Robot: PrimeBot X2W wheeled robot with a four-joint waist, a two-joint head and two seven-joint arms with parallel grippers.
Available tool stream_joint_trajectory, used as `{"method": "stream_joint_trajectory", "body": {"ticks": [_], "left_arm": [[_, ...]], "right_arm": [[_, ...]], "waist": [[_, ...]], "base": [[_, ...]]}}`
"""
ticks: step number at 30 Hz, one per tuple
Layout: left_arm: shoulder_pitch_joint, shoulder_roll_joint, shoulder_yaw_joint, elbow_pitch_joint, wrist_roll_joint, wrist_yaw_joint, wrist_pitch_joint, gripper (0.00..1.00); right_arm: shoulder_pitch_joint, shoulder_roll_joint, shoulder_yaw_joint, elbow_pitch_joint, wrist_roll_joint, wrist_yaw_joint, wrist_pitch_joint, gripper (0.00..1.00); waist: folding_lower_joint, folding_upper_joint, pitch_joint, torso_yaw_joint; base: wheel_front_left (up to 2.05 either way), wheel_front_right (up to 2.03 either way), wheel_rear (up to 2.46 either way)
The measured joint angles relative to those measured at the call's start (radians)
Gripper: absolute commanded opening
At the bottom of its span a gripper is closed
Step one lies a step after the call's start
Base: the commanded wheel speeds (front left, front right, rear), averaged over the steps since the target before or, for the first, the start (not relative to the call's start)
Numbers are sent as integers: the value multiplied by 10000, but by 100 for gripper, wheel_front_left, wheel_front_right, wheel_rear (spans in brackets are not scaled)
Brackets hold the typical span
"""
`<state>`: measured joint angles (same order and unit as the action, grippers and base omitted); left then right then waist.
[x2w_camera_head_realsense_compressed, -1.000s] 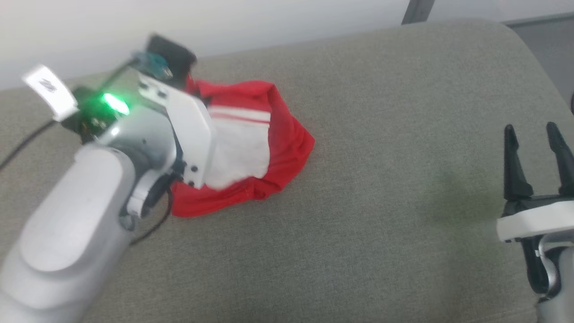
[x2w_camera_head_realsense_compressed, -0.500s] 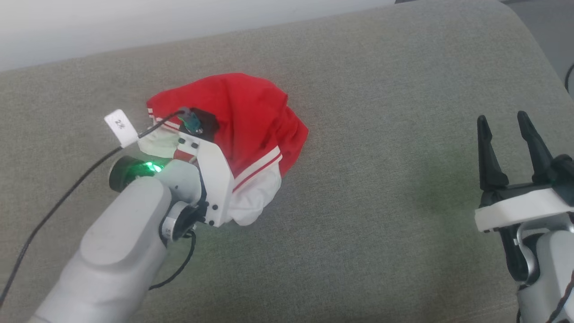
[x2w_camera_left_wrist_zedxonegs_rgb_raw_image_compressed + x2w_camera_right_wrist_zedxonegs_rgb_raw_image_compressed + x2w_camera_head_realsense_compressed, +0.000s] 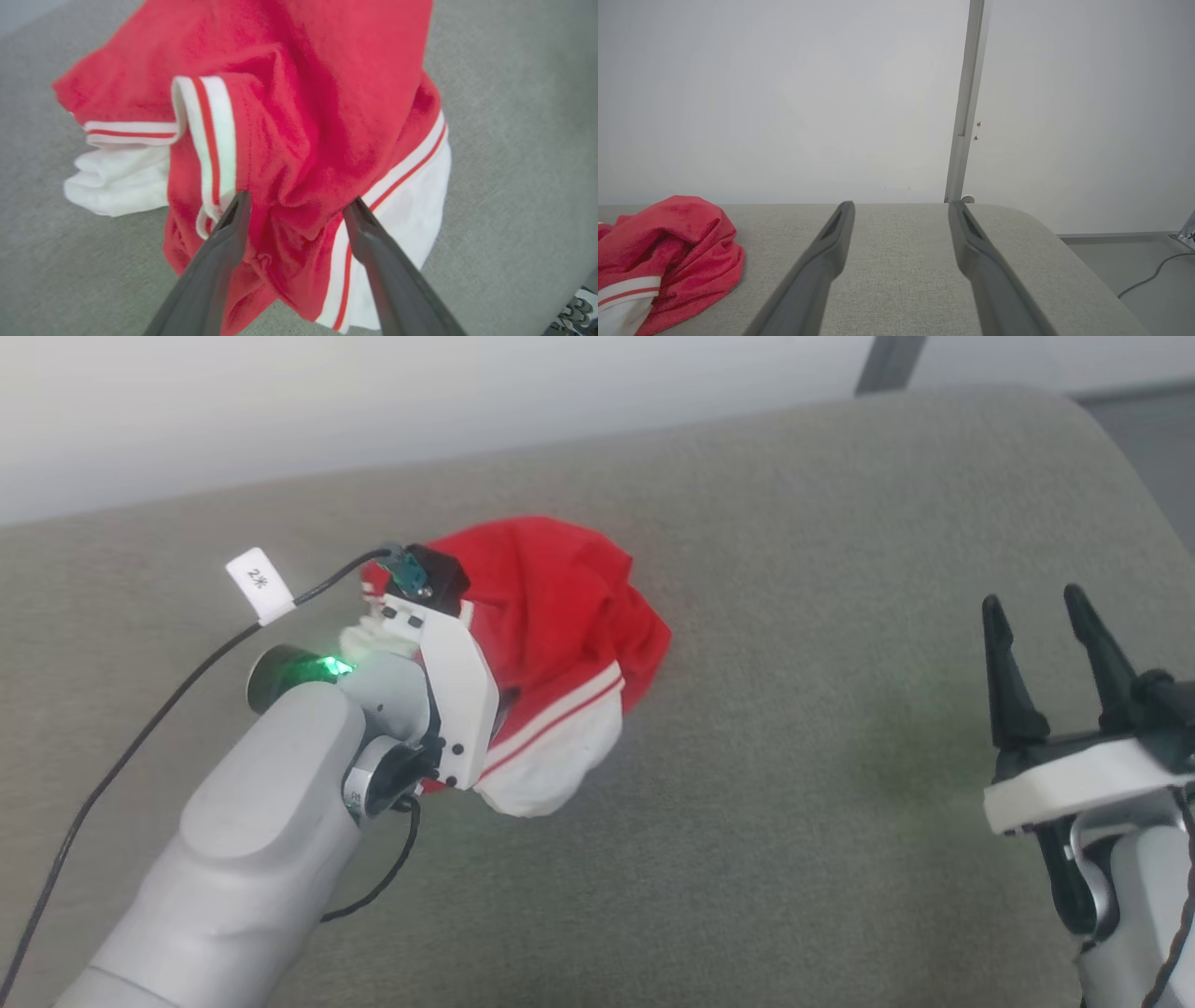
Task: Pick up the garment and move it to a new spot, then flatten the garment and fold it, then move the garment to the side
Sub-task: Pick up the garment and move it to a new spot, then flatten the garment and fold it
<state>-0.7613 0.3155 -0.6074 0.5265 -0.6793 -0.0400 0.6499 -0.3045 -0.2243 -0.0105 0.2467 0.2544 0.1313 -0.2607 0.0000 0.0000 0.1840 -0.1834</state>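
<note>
The garment [image 3: 560,607] is a red shirt with white sleeves and red-white striped trim, lying in a crumpled heap on the grey cushion [image 3: 794,803]. My left gripper [image 3: 299,200] points down into the heap with its jaws spread wide, a bulge of red cloth [image 3: 303,116] rising between the fingers. In the head view the left wrist [image 3: 457,691] covers the heap's left side. My right gripper [image 3: 1033,602] hovers open over bare cushion far to the right, nothing between its fingers [image 3: 840,233]. The garment [image 3: 677,242] shows at the right wrist view's lower left.
A black cable with a white tag [image 3: 260,583] runs along the left arm. A pale wall [image 3: 467,392] stands behind the cushion. The cushion's rounded right edge [image 3: 1045,224] drops to a grey floor with a loose cable [image 3: 1148,280].
The left gripper's jaws have parted over the garment, which it earlier carried and turned over. The heap now rests on the cushion. The head view itself has shifted; the right gripper stays open.
</note>
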Motion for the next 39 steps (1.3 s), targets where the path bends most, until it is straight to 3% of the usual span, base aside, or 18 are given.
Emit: {"method": "stream_joint_trajectory", "body": {"ticks": [6, 13, 24, 39], "left_arm": [[467, 376, 341, -884, -2, 12, -1055, 100], [1830, 1375, 1143, -2052, 142, 207, -3290, 100], [4914, 2332, 2775, -3641, -2, 1547, -5940, 100], [7034, 2700, 4209, -4640, -522, 2044, -7762, 100]], "right_arm": [[375, -33, 36, 86, -73, 0, -2, 100], [888, -25, 23, 148, -115, 0, -2, 100], [1614, 40, -368, 192, -186, 0, -2, 100], [1990, 274, -562, 107, -234, 0, -2, 100]], "waist": [[1, 0, -680, 428], [0, 0, -1529, 960], [0, 0, -2263, 1920], [0, 0, -2335, 2510]], "base": [[0, 0, 0], [0, 0, 0], [0, 0, 0], [0, 0, 0]]}}
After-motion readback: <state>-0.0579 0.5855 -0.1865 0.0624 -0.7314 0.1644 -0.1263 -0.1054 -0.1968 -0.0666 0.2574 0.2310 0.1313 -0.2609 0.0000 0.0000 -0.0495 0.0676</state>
